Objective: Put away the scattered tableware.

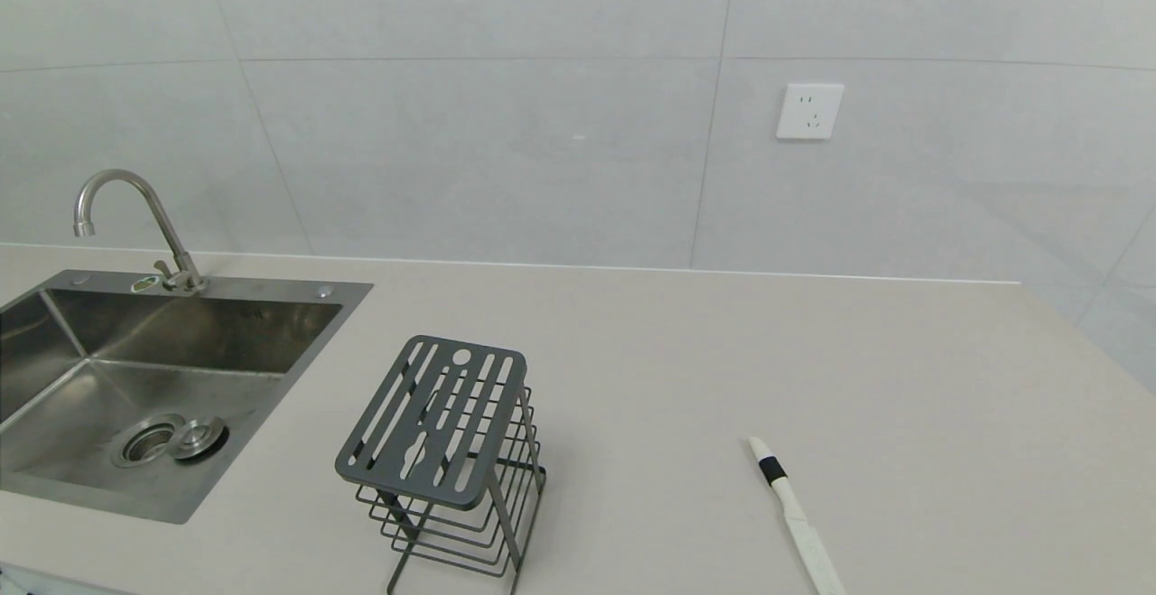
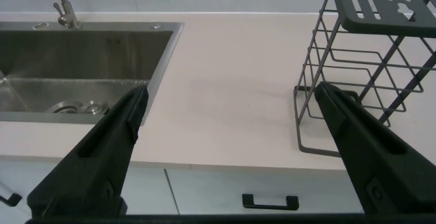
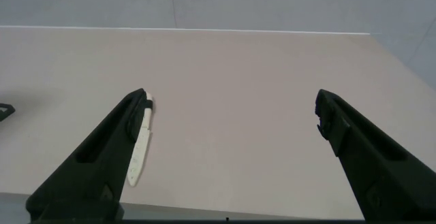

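Head camera: looking down from above at counter (image 1: 686, 369), facing wall (image 1: 470, 125). Left wrist camera: hovering low off front edge, sharing sink (image 2: 88, 60), rack (image 2: 368, 20) with head. Right wrist camera: looking low over counter, sharing knife (image 3: 141, 142).

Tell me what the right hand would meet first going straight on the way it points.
Likely the back wall: the open right hand points almost level at it, above the countertop, with the white knife off to one side. Depth is unclear.

1. The knife (image 1: 795, 512) ran off the head view's bottom edge, so its near end was cut off.
2. A finger (image 3: 109, 156) of the right gripper (image 3: 230, 98) hid part of it.
3. The rack (image 1: 442, 450) got clipped at its base, and the sink (image 1: 90, 496) on the left.
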{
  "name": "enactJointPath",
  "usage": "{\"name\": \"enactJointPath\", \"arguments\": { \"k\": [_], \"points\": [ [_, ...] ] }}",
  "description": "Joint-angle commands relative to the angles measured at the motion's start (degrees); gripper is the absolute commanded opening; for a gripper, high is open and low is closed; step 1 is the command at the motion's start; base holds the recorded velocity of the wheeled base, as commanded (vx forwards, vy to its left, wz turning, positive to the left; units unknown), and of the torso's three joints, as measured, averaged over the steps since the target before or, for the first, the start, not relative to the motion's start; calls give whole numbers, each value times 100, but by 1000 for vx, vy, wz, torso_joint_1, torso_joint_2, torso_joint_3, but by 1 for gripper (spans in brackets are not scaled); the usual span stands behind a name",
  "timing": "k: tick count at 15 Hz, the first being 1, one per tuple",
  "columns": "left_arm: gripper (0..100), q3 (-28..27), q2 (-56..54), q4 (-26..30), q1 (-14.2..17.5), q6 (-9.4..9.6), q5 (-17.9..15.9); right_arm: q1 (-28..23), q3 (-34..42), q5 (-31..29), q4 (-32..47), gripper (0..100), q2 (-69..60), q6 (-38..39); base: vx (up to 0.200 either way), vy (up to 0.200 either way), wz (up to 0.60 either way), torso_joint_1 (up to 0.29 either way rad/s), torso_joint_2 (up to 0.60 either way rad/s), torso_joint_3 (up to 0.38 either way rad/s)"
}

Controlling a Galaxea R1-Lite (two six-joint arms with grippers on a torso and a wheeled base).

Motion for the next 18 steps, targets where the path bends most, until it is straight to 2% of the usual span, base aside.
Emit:
{"name": "enactJointPath", "arguments": {
  "k": [1,4,5,6,7,9,11,14,15,18],
  "points": [
    [100,0,7,-6,1,8,-2,-1,10,2,-40,100,0,-8,0,0,0,0,0,0],
    [100,0,7,3,1,17,-10,-1,-8,2,-1517,100,0,-105,0,0,0,0,0,0],
    [100,0,7,-6,1,17,-10,-1,-52,107,-1499,100,0,-175,0,0,0,0,0,0],
    [100,0,7,3,1,17,-10,7,-43,503,-1183,100,44,-167,0,0,0,0,0,0],
    [100,0,7,3,1,8,-10,-19,-8,890,-682,100,97,-149,0,0,0,0,0,0],
    [100,0,7,3,1,17,-10,-1,-175,1303,92,100,79,-149,0,0,0,0,0,0],
    [100,0,7,3,1,17,-10,-45,-430,1382,13,100,185,-149,0,0,0,0,0,0],
    [100,0,7,3,1,17,-10,-28,-1300,1593,-444,100,1327,-158,0,0,0,0,0,0],
    [100,0,7,-6,1,17,-10,16,-1520,1812,-523,100,2180,-202,0,0,0,0,0,0],
    [100,0,7,-6,1,17,-10,376,-1555,1997,-523,100,3498,-281,0,0,0,0,0,0]
  ]
}}
